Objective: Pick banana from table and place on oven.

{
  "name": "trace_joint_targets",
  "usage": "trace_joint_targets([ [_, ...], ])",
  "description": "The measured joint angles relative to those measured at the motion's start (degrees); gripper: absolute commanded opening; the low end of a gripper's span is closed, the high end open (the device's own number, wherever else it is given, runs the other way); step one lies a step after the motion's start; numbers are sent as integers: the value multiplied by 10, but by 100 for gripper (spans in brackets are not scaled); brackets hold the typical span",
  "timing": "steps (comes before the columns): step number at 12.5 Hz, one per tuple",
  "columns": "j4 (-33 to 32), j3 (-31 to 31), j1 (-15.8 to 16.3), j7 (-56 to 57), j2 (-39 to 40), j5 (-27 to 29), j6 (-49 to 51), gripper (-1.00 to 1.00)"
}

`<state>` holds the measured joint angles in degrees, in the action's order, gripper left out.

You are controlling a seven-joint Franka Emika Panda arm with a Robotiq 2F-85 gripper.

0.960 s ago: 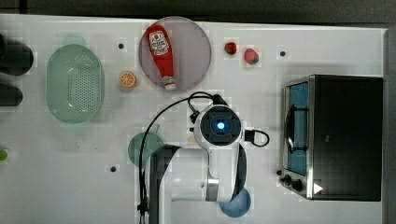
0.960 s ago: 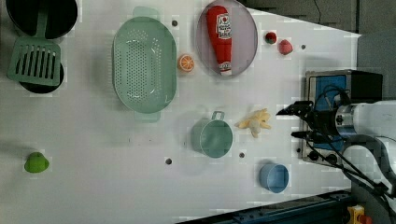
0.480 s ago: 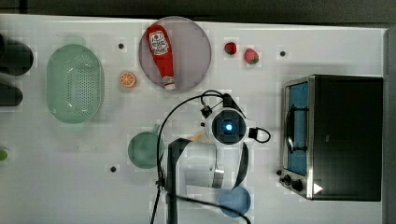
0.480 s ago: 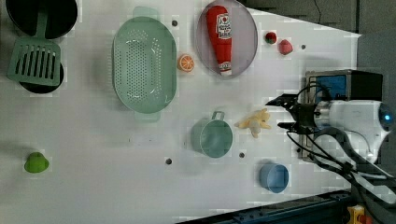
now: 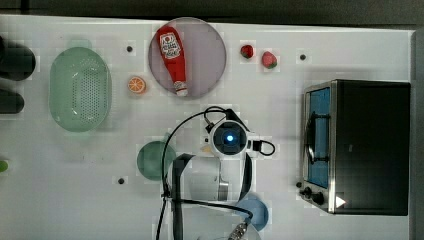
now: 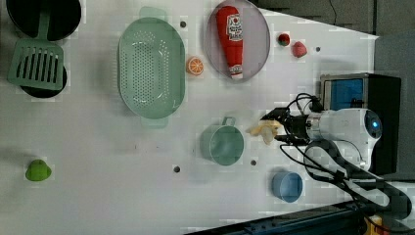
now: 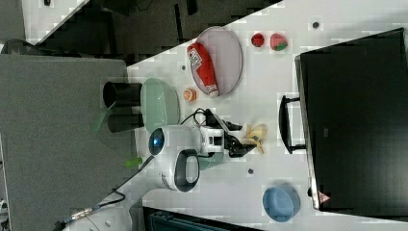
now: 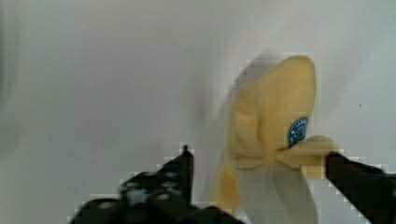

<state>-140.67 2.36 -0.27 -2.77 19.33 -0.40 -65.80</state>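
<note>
The banana [image 8: 273, 140] is seen lying on the white table [image 6: 98, 196], between the green cup [image 6: 222, 143] and the oven [image 6: 359, 93], well in from the tabletop's edges. The gripper [image 8: 257, 163] is spread wide, one finger on either side of the banana, nothing gripped. A blue bowl [image 6: 287, 186] sits nearer the tabletop's edge.

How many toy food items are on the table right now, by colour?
Yellow: 1, the banana
Orange: 1, the orange slice
Red: 3, the ketchup bottle and two strawberries
Green: 1, a small green fruit
Total: 6
</note>
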Motion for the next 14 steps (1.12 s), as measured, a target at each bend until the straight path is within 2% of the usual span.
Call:
trace_joint_targets([
  [4, -7, 5, -2, 0, 3, 8, -6, -50],
  [5, -2, 2, -8, 0, 9, 3, -7, -64],
  [10, -7, 3, -7, -1, -16, 14, -2, -64],
  [13, -3, -9, -11, -1, -107, 12, 36, -64],
  [14, 7, -10, -10, -1, -146, 15, 76, -64],
])
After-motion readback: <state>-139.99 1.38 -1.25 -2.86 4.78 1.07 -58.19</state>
